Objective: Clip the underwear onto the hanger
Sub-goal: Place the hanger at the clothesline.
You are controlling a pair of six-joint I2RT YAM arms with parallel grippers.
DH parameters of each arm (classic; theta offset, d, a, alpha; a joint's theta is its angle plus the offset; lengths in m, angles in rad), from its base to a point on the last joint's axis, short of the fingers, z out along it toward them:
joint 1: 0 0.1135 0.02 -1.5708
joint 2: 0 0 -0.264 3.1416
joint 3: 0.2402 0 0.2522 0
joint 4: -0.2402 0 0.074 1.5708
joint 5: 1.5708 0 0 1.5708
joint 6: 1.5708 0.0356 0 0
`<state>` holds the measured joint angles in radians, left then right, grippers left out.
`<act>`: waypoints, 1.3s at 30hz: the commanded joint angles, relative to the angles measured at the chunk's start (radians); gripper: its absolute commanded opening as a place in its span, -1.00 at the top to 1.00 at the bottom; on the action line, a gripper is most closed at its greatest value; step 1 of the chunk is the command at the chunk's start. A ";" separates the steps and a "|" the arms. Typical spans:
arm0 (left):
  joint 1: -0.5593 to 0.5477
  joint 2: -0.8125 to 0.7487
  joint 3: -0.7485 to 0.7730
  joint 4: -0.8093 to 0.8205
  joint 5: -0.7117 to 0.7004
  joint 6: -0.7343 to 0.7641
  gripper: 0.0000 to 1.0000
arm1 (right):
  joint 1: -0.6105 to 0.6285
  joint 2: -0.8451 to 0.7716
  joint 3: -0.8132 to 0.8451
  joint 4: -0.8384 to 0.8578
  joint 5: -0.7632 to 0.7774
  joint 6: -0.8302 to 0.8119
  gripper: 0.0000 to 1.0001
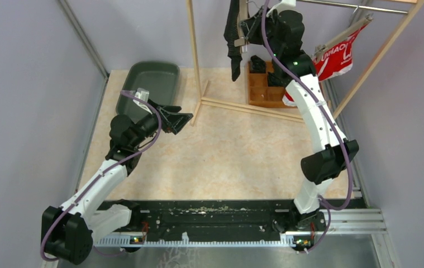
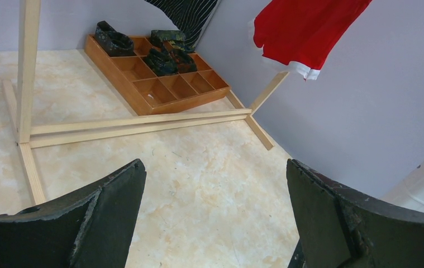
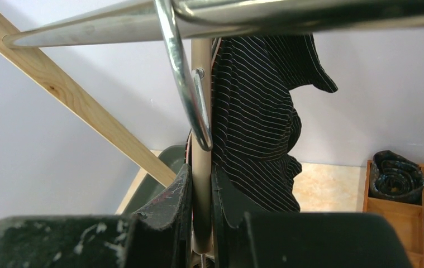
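Observation:
The black pin-striped underwear (image 1: 233, 42) hangs from a beige hanger (image 3: 201, 53) at the top of the wooden rack. The hanger's metal hook (image 3: 182, 84) sits over the steel rail (image 3: 287, 12). My right gripper (image 1: 246, 29) is raised to it and, in the right wrist view, the right gripper (image 3: 201, 173) is shut on the hanger's beige bar, with the striped underwear (image 3: 257, 111) draped just to its right. My left gripper (image 1: 179, 119) hovers well above the table beside the green bin, open; in the left wrist view the left gripper (image 2: 215, 184) holds nothing.
A red garment (image 1: 337, 57) hangs on another hanger at the rack's right end. A wooden compartment tray (image 2: 159, 78) with rolled dark items lies under the rack. The rack's wooden base bars (image 1: 248, 106) cross the table. A green bin (image 1: 151, 84) stands at back left.

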<state>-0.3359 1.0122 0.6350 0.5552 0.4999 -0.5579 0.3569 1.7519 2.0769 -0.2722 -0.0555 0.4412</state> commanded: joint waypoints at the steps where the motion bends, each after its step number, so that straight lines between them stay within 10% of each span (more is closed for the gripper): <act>1: -0.005 -0.015 -0.006 0.003 -0.004 0.015 -0.98 | 0.005 -0.017 0.037 0.073 -0.011 0.010 0.85; 16: -0.005 -0.035 0.023 -0.050 -0.030 0.012 -0.98 | 0.005 -0.157 -0.103 0.173 -0.039 0.010 0.11; 22: -0.005 -0.041 0.116 -0.258 -0.154 0.057 -0.98 | 0.005 -0.343 -0.329 0.348 -0.082 0.024 -0.62; 39: -0.005 -0.027 0.194 -0.318 -0.269 0.087 -0.98 | 0.006 -0.785 -0.725 0.373 -0.062 -0.028 -0.71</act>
<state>-0.3359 0.9730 0.7898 0.2253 0.2508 -0.4770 0.3576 0.9852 1.3659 0.1055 -0.1364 0.4446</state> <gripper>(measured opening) 0.990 0.853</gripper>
